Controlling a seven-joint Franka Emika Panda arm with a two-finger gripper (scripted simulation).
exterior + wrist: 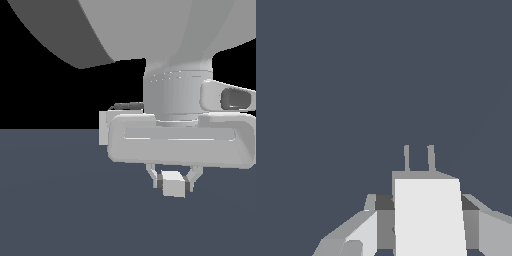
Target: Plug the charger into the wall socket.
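The grey two-fingered gripper (173, 181) is squeezing the small off-white hard block charger (173, 184) by its two flat sides, above the dark grey counter (55, 200). It looks light and stiff. Two thin prongs (418, 158) are poking forward. The socket is hiding.

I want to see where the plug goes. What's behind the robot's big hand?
Behind the gripper, which holds the charger, a pale flat edge peeks out at the exterior view's left. It may be the wall socket, but the hand covers the rest.
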